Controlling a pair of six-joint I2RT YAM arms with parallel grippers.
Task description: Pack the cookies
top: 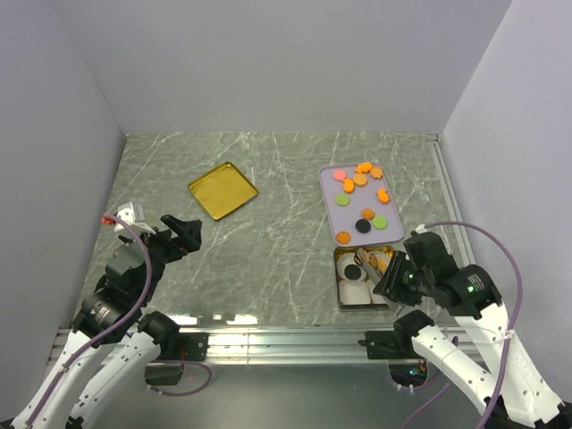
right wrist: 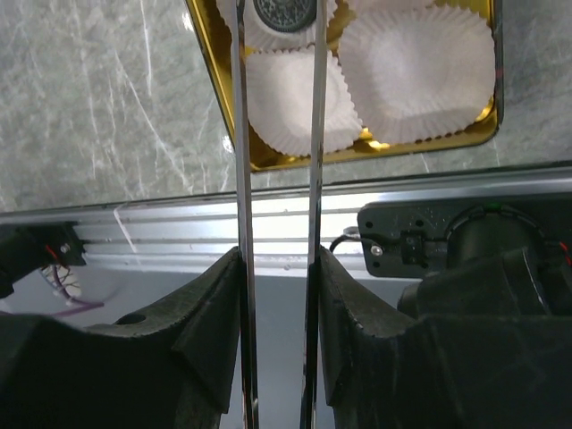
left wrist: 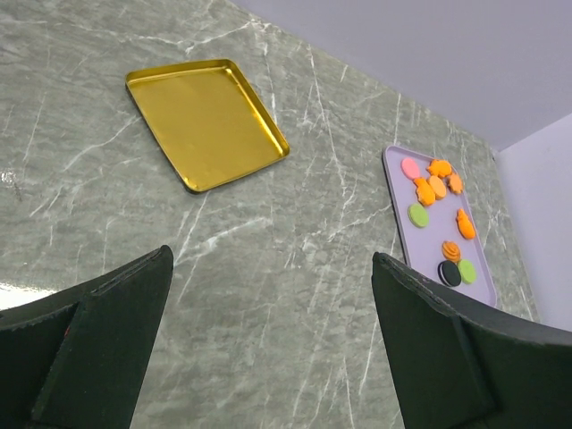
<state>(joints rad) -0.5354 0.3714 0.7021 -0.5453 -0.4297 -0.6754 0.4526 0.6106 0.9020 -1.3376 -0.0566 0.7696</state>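
Small flat cookies (top: pixel 360 180), mostly scalloped orange with a few round pink, green and black ones, lie scattered on a pale lilac rectangular tray (top: pixel 332 214); the right gripper (right wrist: pixel 279 268) clamps slim metal tongs (right wrist: pixel 239 134) over a gold tin (right wrist: pixel 214 98); the left gripper (left wrist: pixel 268 304) gapes wide

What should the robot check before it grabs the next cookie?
1. The right gripper grips the tongs: ok.
2. Nothing is stuck in the tongs' tips: cannot tell, the tips are out of view.
3. There are cookies on the lilac tray: ok.
4. A paper cup in the gold tin is empty: ok.
5. The left gripper is open and away from the tray: ok.
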